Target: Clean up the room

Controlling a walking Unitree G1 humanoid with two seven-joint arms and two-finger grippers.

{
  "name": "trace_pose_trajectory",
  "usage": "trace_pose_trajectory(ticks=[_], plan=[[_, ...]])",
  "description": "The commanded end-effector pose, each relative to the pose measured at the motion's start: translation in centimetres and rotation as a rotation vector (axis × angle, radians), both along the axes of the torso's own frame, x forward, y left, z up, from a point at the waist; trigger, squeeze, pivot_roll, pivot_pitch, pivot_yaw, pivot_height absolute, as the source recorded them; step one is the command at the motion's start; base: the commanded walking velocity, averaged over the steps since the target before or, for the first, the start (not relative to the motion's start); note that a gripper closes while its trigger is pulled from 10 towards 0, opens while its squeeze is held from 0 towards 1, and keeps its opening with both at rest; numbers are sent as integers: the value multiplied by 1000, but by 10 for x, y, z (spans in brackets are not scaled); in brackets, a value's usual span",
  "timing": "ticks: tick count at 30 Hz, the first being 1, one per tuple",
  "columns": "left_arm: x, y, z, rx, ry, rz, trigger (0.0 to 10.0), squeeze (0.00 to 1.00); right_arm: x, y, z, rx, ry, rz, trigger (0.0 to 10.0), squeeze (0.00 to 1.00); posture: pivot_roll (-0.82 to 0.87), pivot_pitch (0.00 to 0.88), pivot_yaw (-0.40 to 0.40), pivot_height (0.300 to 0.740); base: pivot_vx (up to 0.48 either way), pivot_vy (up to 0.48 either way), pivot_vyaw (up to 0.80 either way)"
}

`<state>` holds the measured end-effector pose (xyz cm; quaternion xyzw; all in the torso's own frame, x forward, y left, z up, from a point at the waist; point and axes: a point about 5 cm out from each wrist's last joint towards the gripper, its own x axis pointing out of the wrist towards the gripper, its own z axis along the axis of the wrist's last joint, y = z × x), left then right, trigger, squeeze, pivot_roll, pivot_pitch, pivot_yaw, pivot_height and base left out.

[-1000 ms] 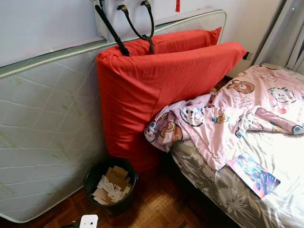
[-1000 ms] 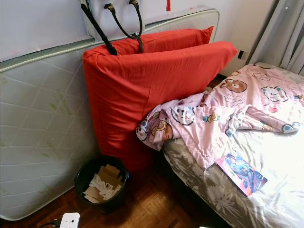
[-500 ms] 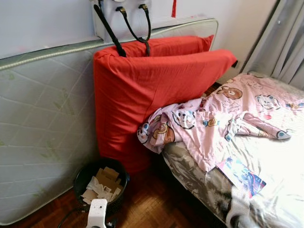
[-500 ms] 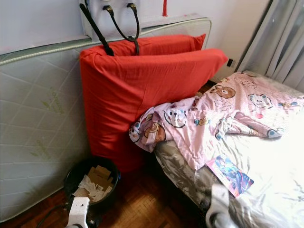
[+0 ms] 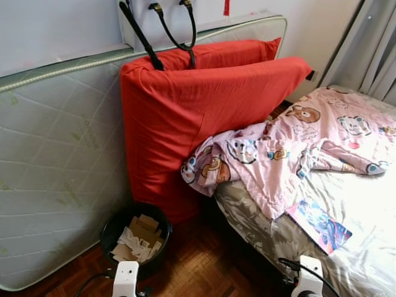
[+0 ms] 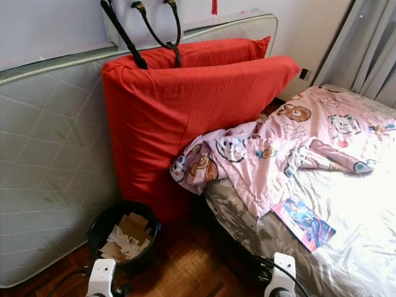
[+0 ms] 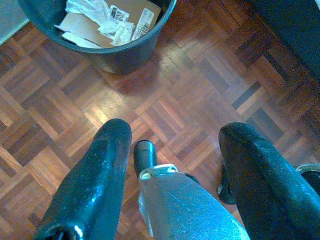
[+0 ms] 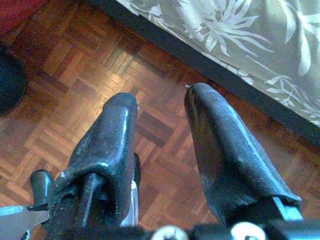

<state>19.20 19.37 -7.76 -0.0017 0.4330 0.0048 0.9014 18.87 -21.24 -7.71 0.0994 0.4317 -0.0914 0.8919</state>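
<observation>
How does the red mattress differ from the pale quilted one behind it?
The red mattress wears a plain red cover; the pale mattress shows bare quilted fabric with a faint green print. The red one bends and slumps toward the bed, while the pale one stands straighter against the wall. A pink blanket spills against the red one; the pale one has nothing draped on it. Both stand on edge on the wooden floor.

A pink cartoon-print blanket (image 5: 297, 148) lies crumpled across the bed (image 5: 365, 204), one bunched end hanging over the bed's corner and touching the red mattress (image 5: 192, 111) that leans upright beside the bed. A colourful booklet (image 5: 318, 224) lies flat on the bed's sheet, near the bed's edge and just below the blanket. On the wooden floor at the foot of the red mattress stands a black bin (image 5: 137, 238), upright, filled with cardboard and crumpled paper.
</observation>
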Motion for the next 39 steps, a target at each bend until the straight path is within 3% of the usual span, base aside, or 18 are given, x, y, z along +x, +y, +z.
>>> trace_pose_trajectory(ticks=[1,6,25,35,39], plan=[[-4,4,-2,8,17,-2,10000,0,1,1,0,4,-12,-15,10000,0,9,0,-39,740,0,0,0],[-4,8,-1,20,16,-8,10000,0,0,5,-1,19,-5,-41,10000,0,-1,0,-13,740,0,0,0],[-4,8,-1,14,11,21,10000,0,-1,3,-2,9,26,-56,10000,0,3,0,-41,740,0,0,0],[-5,9,-2,27,19,17,10000,0,-3,4,-3,11,38,-39,10000,0,1,0,-35,740,0,0,-668],[-5,9,-1,47,19,-7,10000,0,-3,4,-3,9,44,-34,10000,0,-1,0,-34,740,0,-427,-664]])
